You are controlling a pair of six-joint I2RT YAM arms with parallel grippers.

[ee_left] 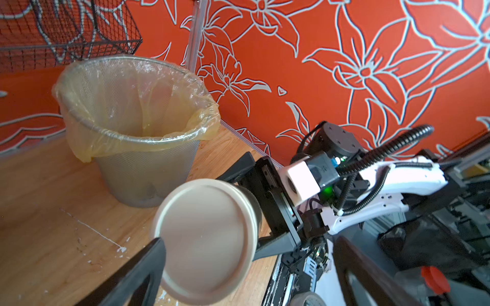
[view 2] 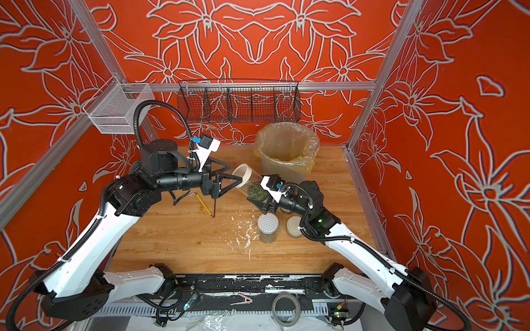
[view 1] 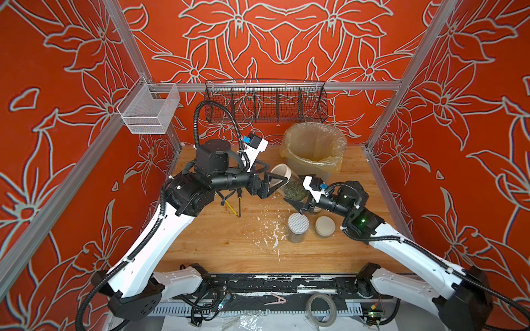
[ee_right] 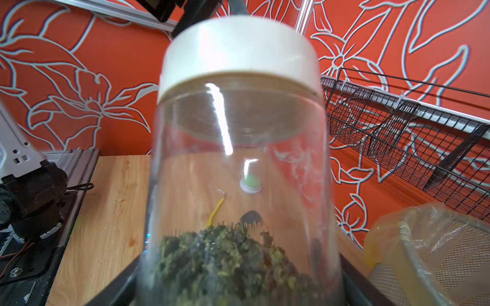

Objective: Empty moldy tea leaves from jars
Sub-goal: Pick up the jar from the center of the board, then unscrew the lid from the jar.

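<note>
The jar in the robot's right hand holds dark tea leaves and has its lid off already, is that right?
Not quite: the lid is on the jar, as the right wrist view shows. The right hand does hold it, with dark tea leaves inside.

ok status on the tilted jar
Left pincer open at cream round lid. Right pincer grips tilted clear glass jar, olive-brown tea leaves inside. Lid on.

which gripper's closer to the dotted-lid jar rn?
Right. The right gripper, clamped on the tilted jar, is just beyond the dotted-lid jar. The left gripper is farther back and leftward, open around the tilted jar's lid.
</note>
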